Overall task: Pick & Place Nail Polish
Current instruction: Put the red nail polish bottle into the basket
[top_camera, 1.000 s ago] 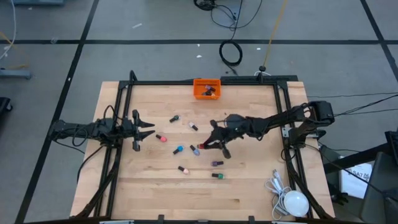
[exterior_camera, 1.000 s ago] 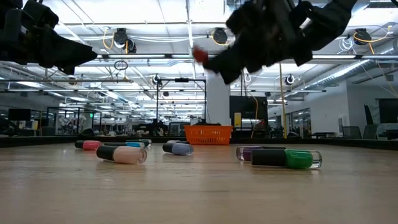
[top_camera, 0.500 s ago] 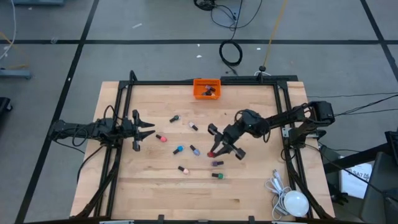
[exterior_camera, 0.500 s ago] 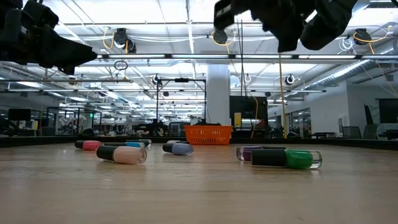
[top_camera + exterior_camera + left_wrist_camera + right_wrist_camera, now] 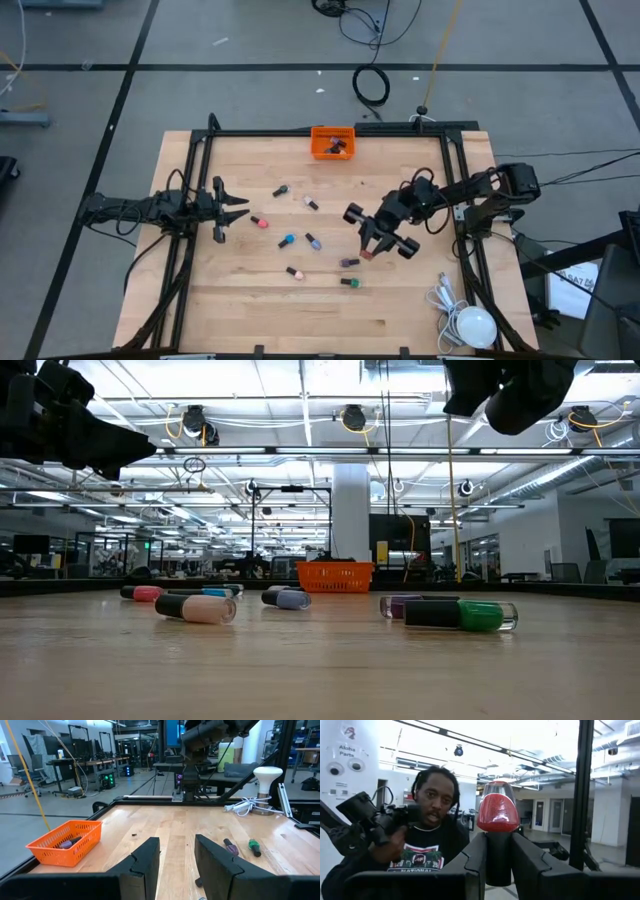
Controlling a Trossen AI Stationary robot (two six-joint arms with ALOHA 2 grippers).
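Note:
Several nail polish bottles lie on their sides mid-table: pink [image 5: 260, 222], blue [image 5: 287, 241], peach [image 5: 294, 272], purple [image 5: 349, 262], green [image 5: 349, 283]. The low view shows the peach [image 5: 195, 607] and green [image 5: 460, 615] ones nearest. A red bottle [image 5: 496, 812] is in my right gripper [image 5: 370, 248], which is shut on it, high above the table right of centre. My left gripper [image 5: 232, 208] waits open at the table's left, nothing between its fingers [image 5: 150, 862]. The orange bin [image 5: 332, 141] stands at the far edge with bottles inside. My right gripper pinches the red bottle's dark cap [image 5: 497, 857] between its two fingers. The fingers slant upward, and the red body [image 5: 496, 815] sticks out beyond the fingertips. The bottle lies along the fingers, lifted well clear of the table.
A white lamp [image 5: 473, 325] with a coiled cable sits at the near right corner. Black frame rails [image 5: 330, 132] border the table. A person [image 5: 432, 837] holding a dark device shows beyond the table in the right wrist view.
My right gripper has risen with the red bottle and drawn back toward the table's right and near edges. It has tipped from slanting a little down to slanting upward and has rolled. In the low view it has climbed out of the picture's top. The bottles on the table lie unmoved.

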